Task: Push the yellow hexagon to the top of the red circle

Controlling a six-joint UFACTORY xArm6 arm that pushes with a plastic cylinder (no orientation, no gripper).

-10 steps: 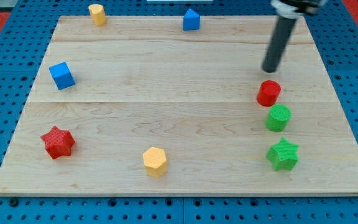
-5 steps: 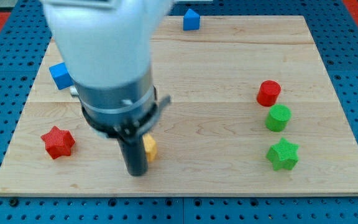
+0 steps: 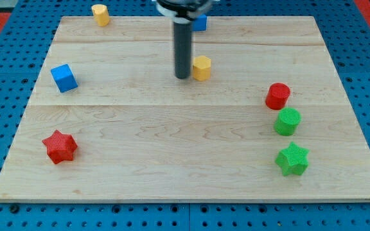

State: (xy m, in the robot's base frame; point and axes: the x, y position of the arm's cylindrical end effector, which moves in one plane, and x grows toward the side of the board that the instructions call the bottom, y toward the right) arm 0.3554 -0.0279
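Observation:
The yellow hexagon (image 3: 202, 67) lies on the wooden board (image 3: 172, 154), above the middle. My tip (image 3: 182, 77) stands just to its left, close to or touching it. The red circle (image 3: 277, 96) sits at the view's right, lower than the hexagon and well to its right.
A green circle (image 3: 287, 121) and a green star (image 3: 292, 159) lie below the red circle. A blue block (image 3: 200, 22) sits at the top, partly behind my rod. A yellow cylinder (image 3: 99, 14) is top left, a blue cube (image 3: 63, 77) at left, a red star (image 3: 60, 146) lower left.
The yellow hexagon has gone from the board's lower middle up and to the right, to above the middle. My tip has moved with it, from below-left of it to its left.

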